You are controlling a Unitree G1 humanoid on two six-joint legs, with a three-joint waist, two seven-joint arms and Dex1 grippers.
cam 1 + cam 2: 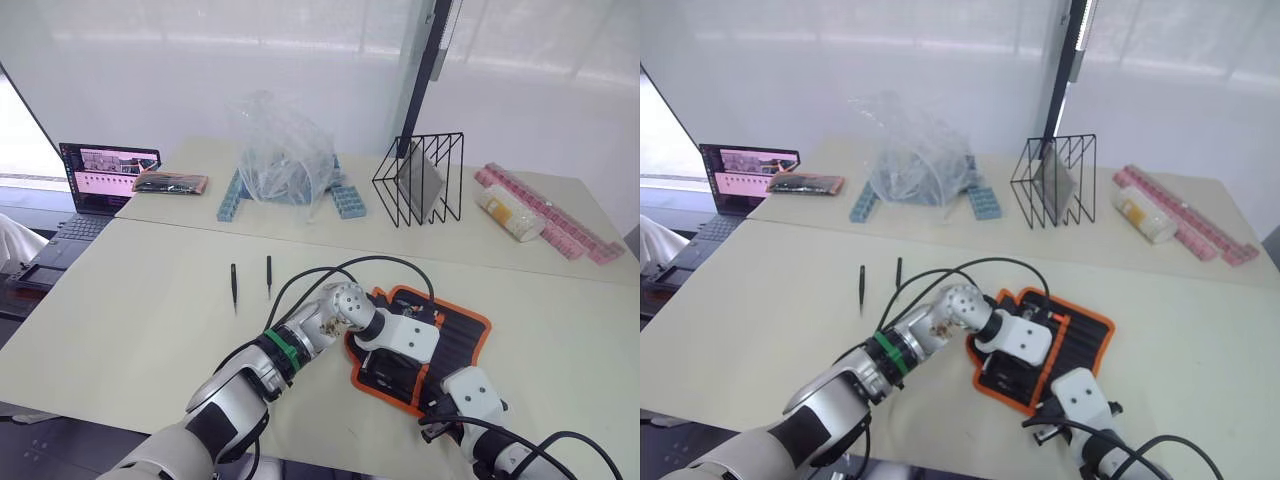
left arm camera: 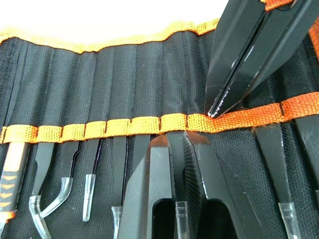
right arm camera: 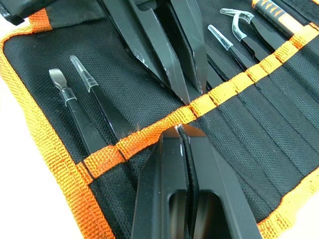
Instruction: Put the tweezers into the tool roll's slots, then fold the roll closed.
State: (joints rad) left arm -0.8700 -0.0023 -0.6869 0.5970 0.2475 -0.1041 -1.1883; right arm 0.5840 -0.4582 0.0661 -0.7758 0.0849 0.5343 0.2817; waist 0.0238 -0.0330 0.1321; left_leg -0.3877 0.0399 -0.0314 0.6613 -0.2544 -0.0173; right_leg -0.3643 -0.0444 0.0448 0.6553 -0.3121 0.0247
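**Desk:** What do you have from the head camera, left to right?

**Me:** A laptop (image 1: pixel 100 175) sits at the far left edge. On the table (image 1: pixel 130 330), two tweezers (image 1: pixel 234 285) lie loose side by side, well apart from the tool roll (image 1: pixel 462 335). The roll lies unfolded further right, inner face up, and both my arms meet over it. Behind are a plastic bag (image 1: pixel 280 150) and a wire rack (image 1: pixel 420 180).

**Desk:** Can you read the jaws from up there?

**Me:** No, I see black fingers against black fabric. The wrist cameras settle it. On the left wrist, my left gripper (image 2: pixel 183 135) has its fingers drawn together, tips touching the orange strip (image 2: pixel 129 125) that divides the slots (image 2: pixel 99 84). A clear capped tip shows in the gap behind those fingers, but I cannot tell whether they pinch it. My right gripper (image 2: pixel 213 110) comes in from the opposite side with its tip on the same strip, just beside the left one.

**Desk:** And the right wrist?

**Me:** The right jaws are pressed shut, holding nothing I can see. That view also shows two more tucked tools near the roll's orange edge, one with a flat tip (image 3: pixel 60 82). The left wrist shows several others in a row, including an orange-handled tool (image 2: pixel 11 169) at the end
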